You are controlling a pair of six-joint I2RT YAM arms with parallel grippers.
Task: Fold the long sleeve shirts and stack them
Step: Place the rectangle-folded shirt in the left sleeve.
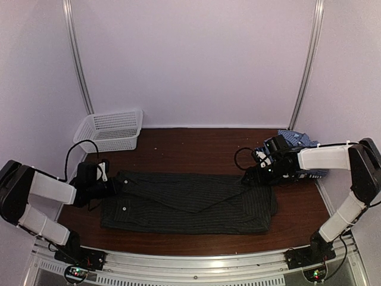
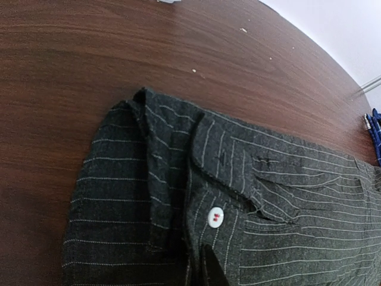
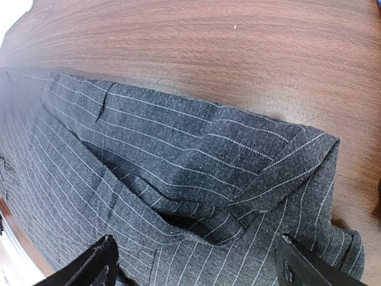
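Blue checked shirts (image 1: 297, 139), half hidden behind right arm (image 1: 324, 158)

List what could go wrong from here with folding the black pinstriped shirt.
1. The right tool stands open over the black shirt's layered corner. It may pinch only the top layer, and the fold would slip apart.
2. The blue checked shirt lies close by the right arm, so a swing could drag it.
3. The left tool sits at the cuff end, and uneven pulling could skew the shirt.
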